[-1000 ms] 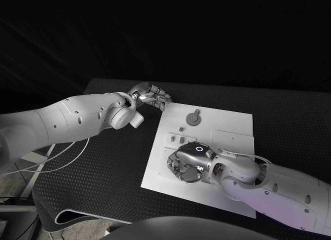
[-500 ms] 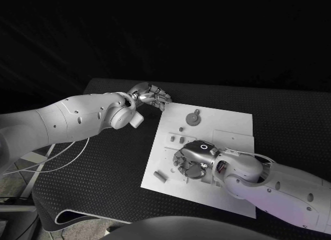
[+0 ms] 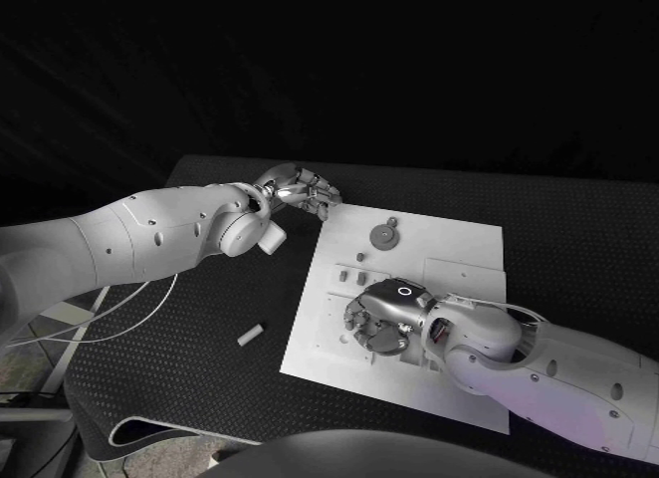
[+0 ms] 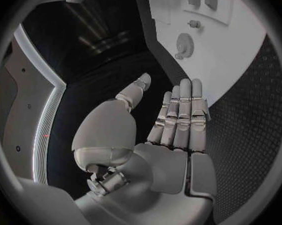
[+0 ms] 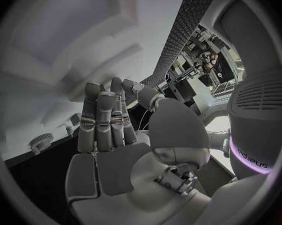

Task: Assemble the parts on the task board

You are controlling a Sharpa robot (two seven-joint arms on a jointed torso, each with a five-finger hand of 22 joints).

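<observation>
The white task board (image 3: 445, 249) lies in the middle of the black table. A round gear part (image 3: 383, 237) stands near its far edge, with small parts (image 3: 361, 279) in slots just below it. One small oblong part (image 3: 249, 335) lies off the board on the table mat. My right hand (image 3: 375, 321) hovers over the board's near left area; its fingers (image 5: 103, 120) are curled and hold nothing. My left hand (image 3: 304, 189) stays at the board's far left corner, fingers (image 4: 181, 110) extended and empty. The gear (image 4: 185, 45) also appears beyond that hand.
The board's left edge (image 3: 93, 398) runs close to the loose part. A raised square plate (image 3: 463, 276) sits on the board to the right of my right hand. Cables (image 3: 114, 309) hang beside the table under my left arm.
The small oblong part slid from the board's near left corner off onto the black mat. My right hand drew back slightly to the right. The left hand stayed still.
</observation>
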